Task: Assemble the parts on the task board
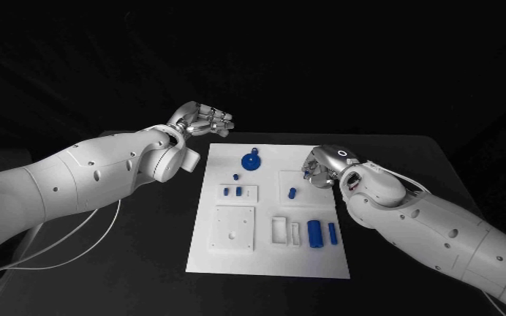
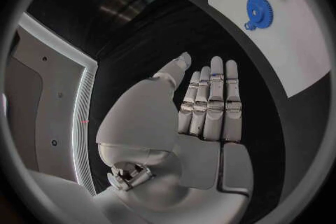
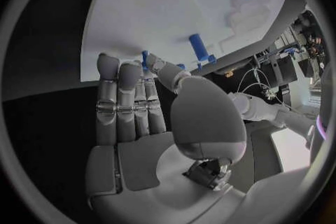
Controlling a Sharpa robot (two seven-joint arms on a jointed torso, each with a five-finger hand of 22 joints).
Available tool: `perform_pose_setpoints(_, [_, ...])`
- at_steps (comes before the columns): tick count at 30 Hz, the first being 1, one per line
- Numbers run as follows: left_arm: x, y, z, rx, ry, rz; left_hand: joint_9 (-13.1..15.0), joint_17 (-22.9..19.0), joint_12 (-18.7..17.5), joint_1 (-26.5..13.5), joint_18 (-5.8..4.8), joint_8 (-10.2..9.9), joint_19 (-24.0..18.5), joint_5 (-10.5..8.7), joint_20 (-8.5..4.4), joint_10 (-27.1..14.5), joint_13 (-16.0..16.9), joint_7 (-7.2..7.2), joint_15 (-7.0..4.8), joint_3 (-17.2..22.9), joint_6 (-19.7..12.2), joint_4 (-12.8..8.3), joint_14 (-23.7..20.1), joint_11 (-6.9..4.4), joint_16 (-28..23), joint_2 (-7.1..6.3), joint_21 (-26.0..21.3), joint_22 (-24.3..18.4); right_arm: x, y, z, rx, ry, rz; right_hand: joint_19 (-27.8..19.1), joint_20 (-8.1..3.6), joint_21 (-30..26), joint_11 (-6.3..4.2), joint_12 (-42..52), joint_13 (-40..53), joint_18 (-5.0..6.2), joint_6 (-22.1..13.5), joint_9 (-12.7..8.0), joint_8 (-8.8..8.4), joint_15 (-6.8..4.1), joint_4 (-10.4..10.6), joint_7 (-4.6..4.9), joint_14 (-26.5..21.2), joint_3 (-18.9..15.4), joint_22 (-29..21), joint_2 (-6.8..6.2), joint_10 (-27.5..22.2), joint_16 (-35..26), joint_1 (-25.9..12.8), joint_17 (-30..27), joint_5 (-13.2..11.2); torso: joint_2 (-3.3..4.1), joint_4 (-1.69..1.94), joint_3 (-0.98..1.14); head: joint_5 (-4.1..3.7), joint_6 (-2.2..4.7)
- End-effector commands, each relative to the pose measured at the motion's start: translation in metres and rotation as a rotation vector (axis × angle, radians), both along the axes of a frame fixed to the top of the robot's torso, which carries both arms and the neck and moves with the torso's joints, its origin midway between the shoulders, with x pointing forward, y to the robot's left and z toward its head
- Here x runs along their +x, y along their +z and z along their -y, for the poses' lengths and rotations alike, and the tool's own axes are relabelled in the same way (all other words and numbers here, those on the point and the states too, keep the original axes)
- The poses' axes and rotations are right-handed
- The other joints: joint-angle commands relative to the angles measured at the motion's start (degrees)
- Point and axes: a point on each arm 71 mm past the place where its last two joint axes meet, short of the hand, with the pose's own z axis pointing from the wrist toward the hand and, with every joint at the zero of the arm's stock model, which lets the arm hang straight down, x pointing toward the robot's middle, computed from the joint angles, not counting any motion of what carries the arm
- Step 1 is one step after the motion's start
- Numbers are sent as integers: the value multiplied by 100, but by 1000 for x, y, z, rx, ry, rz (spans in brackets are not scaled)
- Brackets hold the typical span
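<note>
Right hand (image 1: 319, 164) is hovering over the task board (image 1: 269, 257) at its 3 o'clock edge, pinching a small blue peg (image 3: 145, 58) between thumb and fingertip. Left hand (image 1: 202, 119) is waiting off the board's 11 o'clock corner, fingers apart, holding nothing. Blue gear (image 1: 252, 161) is sitting near 12 o'clock; cylinders (image 1: 316, 233) are lying near 5. Step looks like peg insertion; next move needs aligning it upright over its hole, which I can't identify.

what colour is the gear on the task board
Blue. The gear shows best in the left wrist view, lying on the white task board.
</note>
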Motion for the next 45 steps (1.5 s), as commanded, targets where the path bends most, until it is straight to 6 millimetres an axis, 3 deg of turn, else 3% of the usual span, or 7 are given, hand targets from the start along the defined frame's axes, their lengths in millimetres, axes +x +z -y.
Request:
perform_pose_setpoints(1, [1,1,1,-9,-10,1,8,11,0,-2,-70,-7,34,-36,15,-54,-1,-3,13,-40,4,-34,27,-4,-37,36,29,-18,0,12,0,80,-5,19,241,-59,54,-10,9,-18,38,38,-3,31,-19,10,17,27,-71,112,12,33,-42,69,11,-28,-4,-6,-3,5,6])
perform_pose_setpoints(10, [3,1,-1,-6,-4,2,8,11,0,-2,-70,-7,34,-36,15,-54,-1,-3,13,-40,4,-34,27,-4,-37,36,29,-18,-5,41,-7,212,25,60,239,-67,86,-12,10,-19,34,38,-16,30,-22,11,17,39,-99,114,23,35,-52,83,26,-31,-8,-2,-6,63,41])
perform_pose_setpoints(21, [7,1,1,-6,8,9,8,11,0,-2,-70,-7,34,-36,15,-54,-1,-3,13,-40,4,-34,27,-4,-37,36,29,-18,-31,48,-50,310,145,24,239,-64,103,-8,9,-19,58,29,-22,30,-20,-2,20,52,-136,104,54,23,-78,91,33,-28,-15,4,-23,336,72])
perform_pose_setpoints(30, [9,0,5,-7,16,15,8,12,0,-4,-71,-8,33,-31,15,-54,-1,1,12,-49,-4,-43,29,-4,-38,46,31,-32,-57,29,-90,231,257,-18,235,-54,106,-4,10,-17,58,22,-21,29,-16,-25,23,51,-133,102,65,17,-88,85,33,-25,-2,20,-26,495,43])
perform_pose_setpoints(36, [10,1,8,-10,15,16,8,12,0,-4,-71,-8,33,-31,15,-54,-1,1,12,-49,-4,-43,29,-4,-38,46,31,-32,-71,6,-114,138,317,-57,233,-52,104,-2,10,-16,52,22,-19,30,-13,-43,23,48,-127,100,69,14,-91,82,33,-23,3,19,-22,640,-18])
perform_pose_setpoints(45, [10,1,9,-10,17,16,8,12,0,-4,-71,-8,33,-31,15,-54,-1,1,12,-49,-4,-43,29,-4,-38,46,31,-32,-81,-14,-128,83,347,-85,238,-54,123,-1,10,-16,51,22,-16,30,-14,-66,23,52,-114,104,77,15,-93,65,32,-20,3,6,-22,733,-71])
